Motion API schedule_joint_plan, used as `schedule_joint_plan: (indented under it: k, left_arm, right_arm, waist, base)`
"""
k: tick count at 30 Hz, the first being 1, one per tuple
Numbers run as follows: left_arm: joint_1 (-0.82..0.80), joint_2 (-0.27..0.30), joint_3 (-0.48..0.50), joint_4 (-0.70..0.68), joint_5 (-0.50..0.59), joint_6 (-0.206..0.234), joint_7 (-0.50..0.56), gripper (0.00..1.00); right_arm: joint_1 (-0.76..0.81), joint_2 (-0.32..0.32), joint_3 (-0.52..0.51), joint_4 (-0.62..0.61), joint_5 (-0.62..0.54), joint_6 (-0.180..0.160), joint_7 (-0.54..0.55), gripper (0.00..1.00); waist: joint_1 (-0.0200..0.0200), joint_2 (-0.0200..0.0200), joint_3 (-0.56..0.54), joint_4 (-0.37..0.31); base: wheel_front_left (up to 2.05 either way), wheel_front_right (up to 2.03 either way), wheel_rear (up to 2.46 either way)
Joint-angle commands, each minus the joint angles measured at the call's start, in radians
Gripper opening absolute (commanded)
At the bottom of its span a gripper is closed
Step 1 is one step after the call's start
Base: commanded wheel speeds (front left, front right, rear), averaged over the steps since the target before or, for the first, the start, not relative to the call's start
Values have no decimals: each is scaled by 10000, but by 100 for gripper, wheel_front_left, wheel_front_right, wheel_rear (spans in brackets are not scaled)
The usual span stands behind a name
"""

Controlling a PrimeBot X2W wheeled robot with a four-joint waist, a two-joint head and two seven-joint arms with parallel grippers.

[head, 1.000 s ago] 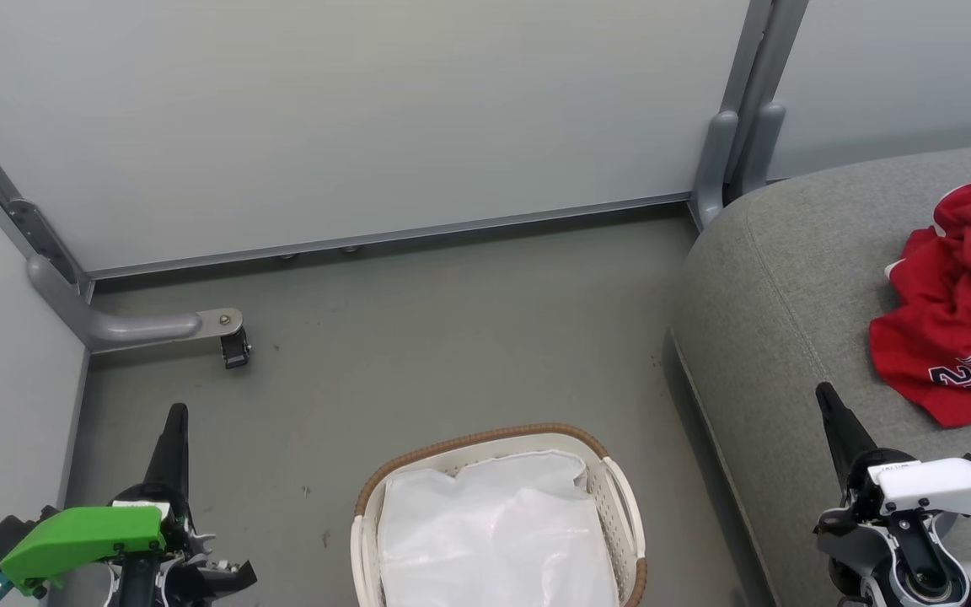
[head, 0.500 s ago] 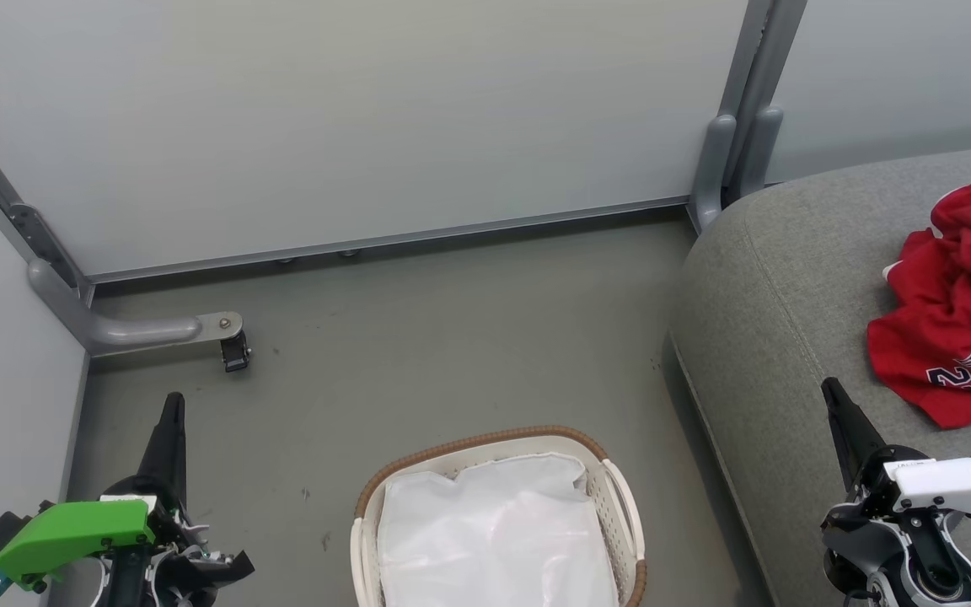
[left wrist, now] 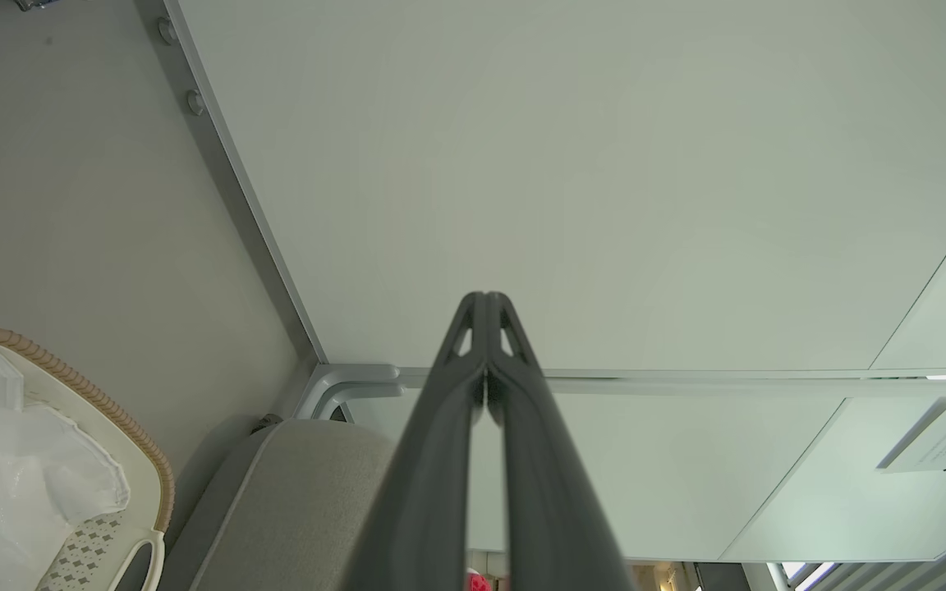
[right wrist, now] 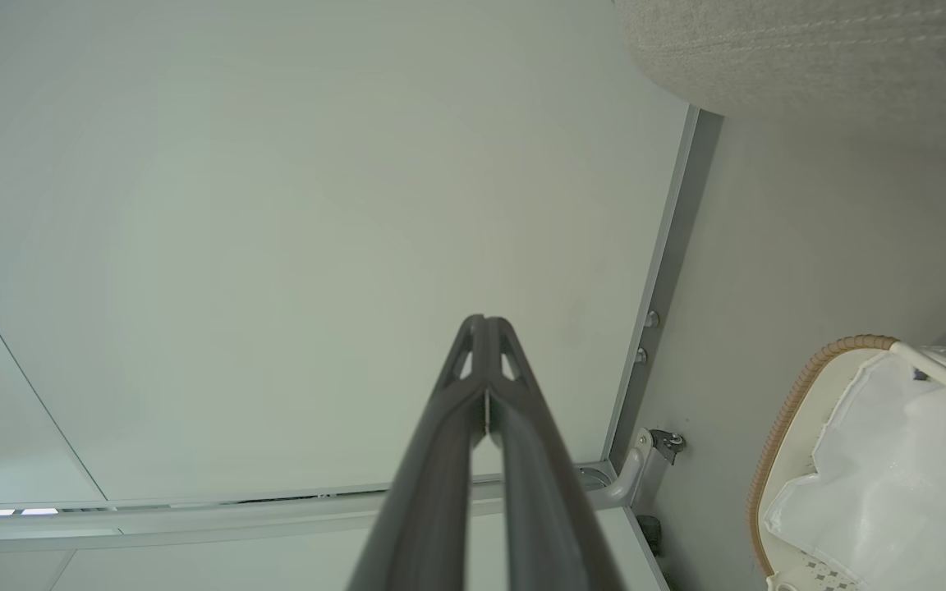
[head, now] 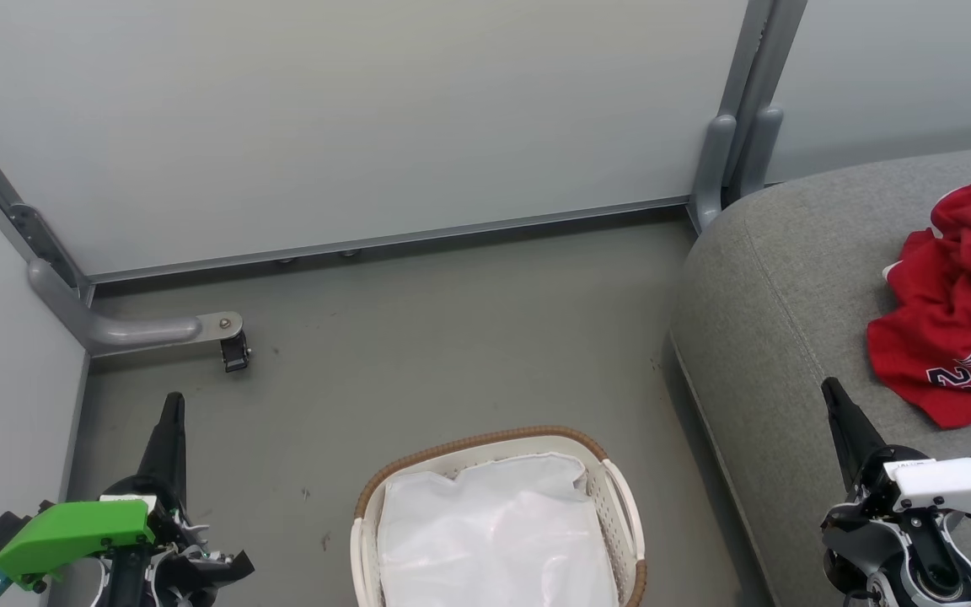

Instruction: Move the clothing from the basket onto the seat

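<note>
At the lower left of the head view, my left gripper (head: 173, 403) is over the floor (head: 418, 354), well apart from the basket. Its wrist view shows the fingers pressed together with nothing between them. At centre, the basket (head: 485, 440) stands on the floor beside the seat. I see only the white liner (head: 494, 531) in it, crumpled, and no red fabric. Whether anything lies beneath the liner I cannot tell. Further right is the seat (head: 789, 278), with my right gripper (head: 828, 388) over its near edge, fingers likewise together and empty. The clothing (head: 953, 337) lies in a red heap on the seat, beyond the gripper and cut by the picture's edge. The jersey's dark lettering faces up, but I cannot tell whether both garments are in the heap. I judge the transfer done and the arms parked. The next move calls for no pick, only confirmation that the basket holds nothing under the liner.
</note>
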Motion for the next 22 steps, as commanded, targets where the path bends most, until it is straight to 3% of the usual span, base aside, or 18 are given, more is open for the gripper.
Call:
schedule_joint_plan:
  k: [1, 22]
  left_arm:
    - [-118, 69, 22, -20, -30, -66, 34, 0]
    - [-118, 69, 21, -21, -31, -65, 34, 0]
  right_arm:
    - [109, -25, -24, -27, 33, 0, 34, 0]
    - [108, -22, -27, -27, 28, 0, 37, 0]
  waist:
    - [0, 0, 0, 0]
    - [0, 0, 0, 0]
  base:
    - [0, 0, 0]
    - [0, 0, 0]
